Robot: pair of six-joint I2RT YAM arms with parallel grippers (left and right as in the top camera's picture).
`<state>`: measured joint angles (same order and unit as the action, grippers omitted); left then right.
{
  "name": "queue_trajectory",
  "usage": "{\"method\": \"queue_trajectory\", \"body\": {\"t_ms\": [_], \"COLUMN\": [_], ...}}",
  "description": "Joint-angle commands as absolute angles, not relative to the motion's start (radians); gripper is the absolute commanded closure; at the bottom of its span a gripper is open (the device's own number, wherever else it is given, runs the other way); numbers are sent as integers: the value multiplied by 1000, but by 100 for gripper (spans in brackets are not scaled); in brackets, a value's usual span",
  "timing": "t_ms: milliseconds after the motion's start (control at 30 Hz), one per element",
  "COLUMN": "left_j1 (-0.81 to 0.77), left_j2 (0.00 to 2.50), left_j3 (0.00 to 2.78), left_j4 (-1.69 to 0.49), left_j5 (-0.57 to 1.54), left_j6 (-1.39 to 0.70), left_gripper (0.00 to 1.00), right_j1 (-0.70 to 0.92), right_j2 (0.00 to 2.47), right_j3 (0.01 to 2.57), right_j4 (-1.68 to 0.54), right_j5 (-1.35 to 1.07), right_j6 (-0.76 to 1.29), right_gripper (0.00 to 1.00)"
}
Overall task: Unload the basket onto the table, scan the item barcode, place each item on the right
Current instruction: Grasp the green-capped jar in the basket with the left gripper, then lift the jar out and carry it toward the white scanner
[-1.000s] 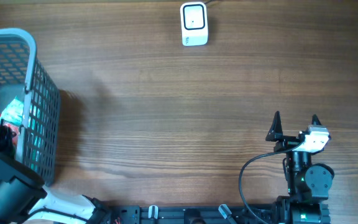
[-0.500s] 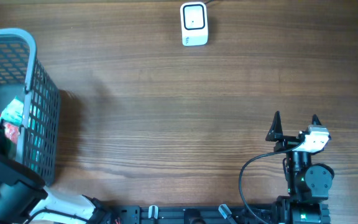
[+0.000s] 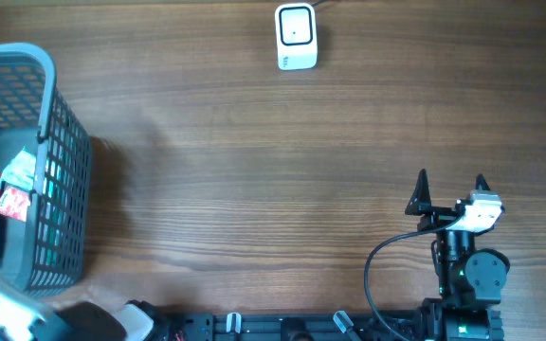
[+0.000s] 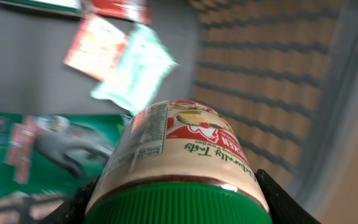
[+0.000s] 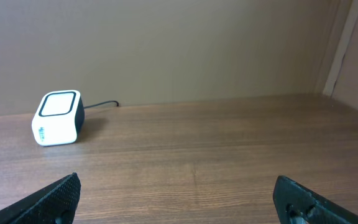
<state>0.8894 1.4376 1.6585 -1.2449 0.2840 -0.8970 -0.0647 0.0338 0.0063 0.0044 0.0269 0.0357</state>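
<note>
Jar (image 4: 179, 155) with a green lid fills the left wrist view; the left gripper (image 4: 179, 202) seems to squeeze it, with dark fingers (image 4: 84, 202) against both sides, though this close view is blurry; the jar is held over the grey basket (image 4: 272, 68), above some flat packets (image 4: 135, 74); the basket stands at the table's (image 3: 254, 170) left edge; the right gripper (image 3: 451, 185) rests wide open, holding nothing; the white scanner (image 3: 296, 36) sits at the far edge.

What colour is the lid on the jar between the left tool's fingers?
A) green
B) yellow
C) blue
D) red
A: in the left wrist view the jar has a green lid.
</note>
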Motion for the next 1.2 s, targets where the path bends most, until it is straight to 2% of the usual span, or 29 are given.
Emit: {"method": "queue_trajectory", "body": {"t_ms": [0, 167, 367, 467, 600, 767, 900, 1167], "left_j1": [892, 805, 496, 305, -13, -259, -356, -368], "left_j2": [1313, 1195, 1166, 1191, 1274, 1415, 1571, 1800], "left_j3": [1686, 1686, 1685, 1685, 1685, 1685, 1685, 1685], "left_j4": [-1221, -1220, -1214, -1219, -1243, -1244, -1238, -1213], "left_j5": [538, 699, 691, 582, 289, 44, -18, -18], "left_j6": [-895, -895, -904, -902, -902, -906, -906, -906], "left_gripper": [68, 66, 66, 67, 67, 67, 67, 67], "right_j1": [-71, -71, -71, -71, -71, -71, -71, -70], "right_j2": [30, 30, 30, 30, 30, 30, 30, 30], "right_j3": [6, 6, 6, 6, 6, 6, 6, 6], "right_j4": [7, 7, 7, 7, 7, 7, 7, 7], "right_j5": [18, 18, 18, 18, 18, 18, 18, 18], "right_j6": [26, 26, 27, 26, 27, 26, 26, 26], "right_gripper": [0, 0, 0, 0, 0, 0, 0, 0]}}
